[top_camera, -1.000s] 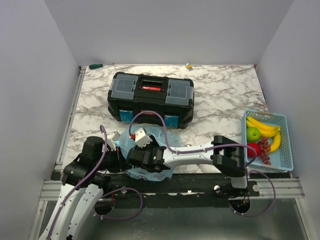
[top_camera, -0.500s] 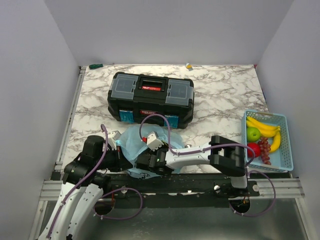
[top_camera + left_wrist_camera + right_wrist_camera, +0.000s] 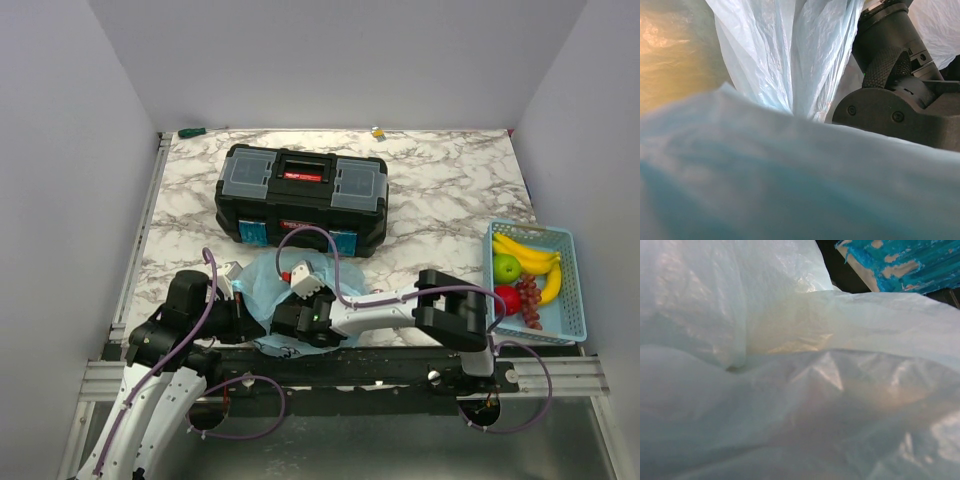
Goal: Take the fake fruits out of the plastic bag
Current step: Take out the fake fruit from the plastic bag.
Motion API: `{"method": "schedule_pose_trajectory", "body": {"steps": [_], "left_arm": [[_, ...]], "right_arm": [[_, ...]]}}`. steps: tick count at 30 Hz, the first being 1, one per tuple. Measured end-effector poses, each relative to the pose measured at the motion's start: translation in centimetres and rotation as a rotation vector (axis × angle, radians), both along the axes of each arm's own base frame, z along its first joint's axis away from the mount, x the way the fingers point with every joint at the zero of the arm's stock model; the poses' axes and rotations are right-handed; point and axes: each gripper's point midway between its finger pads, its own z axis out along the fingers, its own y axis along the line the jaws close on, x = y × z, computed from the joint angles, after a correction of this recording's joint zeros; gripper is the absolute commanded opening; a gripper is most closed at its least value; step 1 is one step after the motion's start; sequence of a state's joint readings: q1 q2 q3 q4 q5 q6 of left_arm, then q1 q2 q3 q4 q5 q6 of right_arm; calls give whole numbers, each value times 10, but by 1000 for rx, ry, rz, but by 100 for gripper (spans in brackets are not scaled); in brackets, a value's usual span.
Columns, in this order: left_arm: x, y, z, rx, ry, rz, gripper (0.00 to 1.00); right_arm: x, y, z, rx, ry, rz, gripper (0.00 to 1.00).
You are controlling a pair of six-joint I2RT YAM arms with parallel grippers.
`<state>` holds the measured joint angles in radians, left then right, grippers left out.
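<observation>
Left arm: I see it bent low at the lower left of the top view, forearm lying rightward, with the left claw [image 3: 240, 305] at the left edge of the plastic bag [image 3: 262, 275].
Left claw state: jaws together. My wrist camera is smothered in bag film, so I cannot tell whether film is pinched between them.
Right arm: it reaches from its base at the lower right far across to the left, elbow raised. The wrist is turned down over the bag's near side.
Right claw [image 3: 280, 325] state: hidden by its own wrist from above, and its camera shows only crumpled film, so I cannot tell if it is apart or together.
Bag position: lower centre-left of the top view, on the tabletop [image 3: 440, 190] between the two claws, just in front of the toolbox [image 3: 302, 195].
Bag contents: an orange glow shows through the film at the upper left of the left wrist view. I cannot name it.
Count, bags: one.
Count, toolboxes: one, black, lid shut, upper centre.
Count, baskets: one, light-blue basket [image 3: 532, 229] at the right edge.
Count, fruit in basket: bananas [image 3: 525, 251], one green apple [image 3: 507, 268], one red fruit [image 3: 506, 297], one bunch of grapes [image 3: 529, 300].
</observation>
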<state>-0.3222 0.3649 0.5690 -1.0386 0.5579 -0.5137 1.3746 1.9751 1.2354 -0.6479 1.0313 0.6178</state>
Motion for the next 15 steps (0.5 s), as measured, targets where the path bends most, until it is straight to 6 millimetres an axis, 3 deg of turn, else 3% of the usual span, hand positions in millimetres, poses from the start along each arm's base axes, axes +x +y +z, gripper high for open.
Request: {"method": "schedule_pose_trajectory", "body": {"steps": [7, 12, 15], "left_arm": [[0, 0, -1, 1, 3, 0, 0], [0, 0, -2, 2, 6, 0, 0], [0, 0, -2, 2, 7, 1, 0]], "right_arm": [[-4, 13, 11, 69, 28, 29, 13], [-20, 42, 46, 284, 118, 126, 2], [-35, 62, 66, 421, 201, 212, 1]]}}
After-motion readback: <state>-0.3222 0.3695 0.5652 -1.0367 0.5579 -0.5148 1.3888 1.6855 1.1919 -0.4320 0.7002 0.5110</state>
